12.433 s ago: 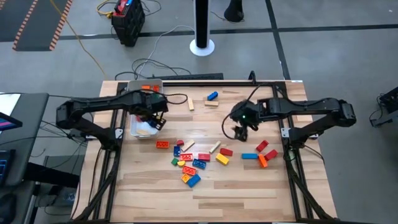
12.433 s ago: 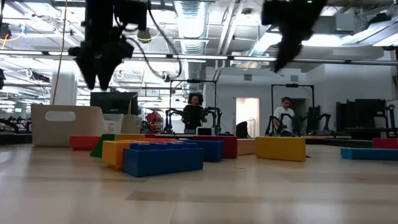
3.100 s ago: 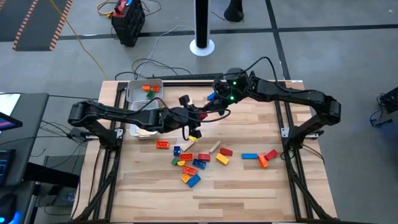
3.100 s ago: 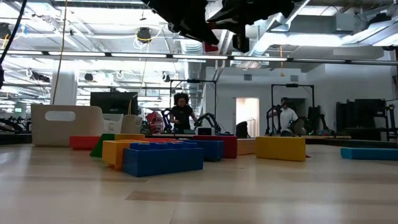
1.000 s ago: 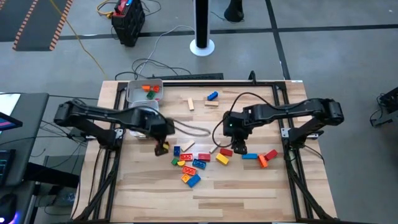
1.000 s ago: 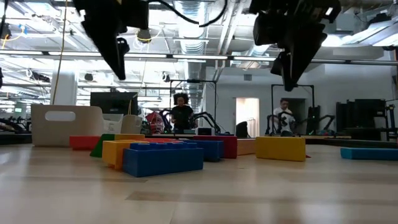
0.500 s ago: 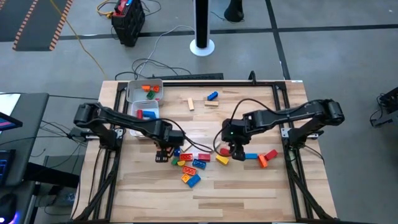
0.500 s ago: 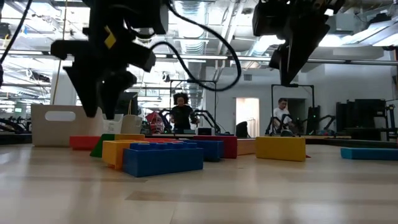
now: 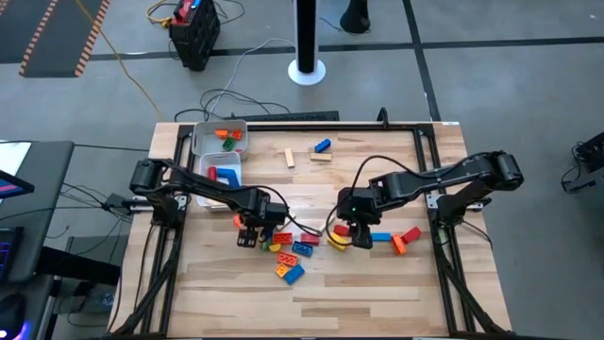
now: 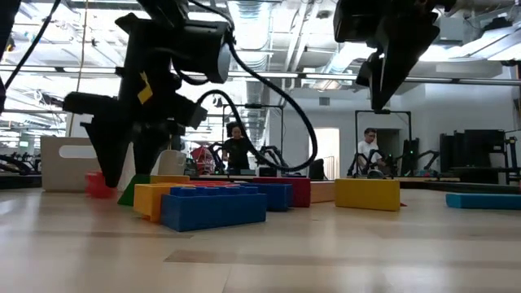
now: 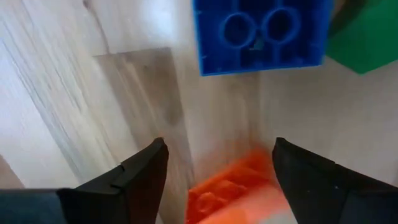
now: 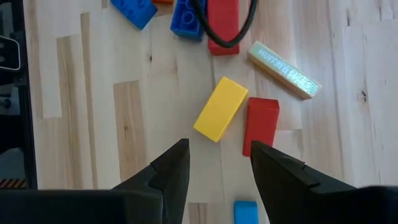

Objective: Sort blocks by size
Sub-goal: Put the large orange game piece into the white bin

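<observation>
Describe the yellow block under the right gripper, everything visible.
The yellow block is a smooth, glossy plastic bar, longer than wide, with no studs visible from the right wrist view. It lies flat on the wooden table, set diagonally. A red block sits right beside one long edge, touching or nearly so at a corner. A pale tan bar lies apart from it. The right gripper hovers above with fingers open, not touching it. In the high view it shows at.

Blocks (image 9: 293, 253) lie mid-table (image 9: 377, 293), trays (image 9: 215, 156) behind left.
</observation>
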Motion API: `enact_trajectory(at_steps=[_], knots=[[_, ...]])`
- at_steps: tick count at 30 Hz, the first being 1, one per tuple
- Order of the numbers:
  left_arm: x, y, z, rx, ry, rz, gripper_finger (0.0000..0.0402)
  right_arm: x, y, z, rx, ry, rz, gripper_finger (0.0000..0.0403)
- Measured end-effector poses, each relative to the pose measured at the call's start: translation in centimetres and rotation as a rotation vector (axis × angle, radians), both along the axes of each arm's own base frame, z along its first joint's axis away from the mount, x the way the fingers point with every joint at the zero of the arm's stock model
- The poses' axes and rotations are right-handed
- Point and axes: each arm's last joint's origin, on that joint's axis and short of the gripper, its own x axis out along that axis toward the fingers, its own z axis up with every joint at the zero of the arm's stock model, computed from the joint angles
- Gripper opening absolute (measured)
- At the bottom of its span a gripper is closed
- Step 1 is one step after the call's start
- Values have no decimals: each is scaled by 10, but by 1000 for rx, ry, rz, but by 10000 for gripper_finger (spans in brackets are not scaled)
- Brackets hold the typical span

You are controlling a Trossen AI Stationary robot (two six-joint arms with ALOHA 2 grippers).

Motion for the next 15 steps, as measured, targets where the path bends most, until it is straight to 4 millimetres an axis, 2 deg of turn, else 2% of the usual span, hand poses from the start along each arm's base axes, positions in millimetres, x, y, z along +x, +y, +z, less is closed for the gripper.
enact_trajectory(at_steps=[8,11,15], knots=[[-4,3,-2,-38,31,37,191,0,0,0,-1,0,-3,195],[-3,3,9,-35,33,66,173,0,0,0,-1,0,-3,195],[0,3,34,-38,0,47,168,1,-1,0,-3,-7,-5,195]])
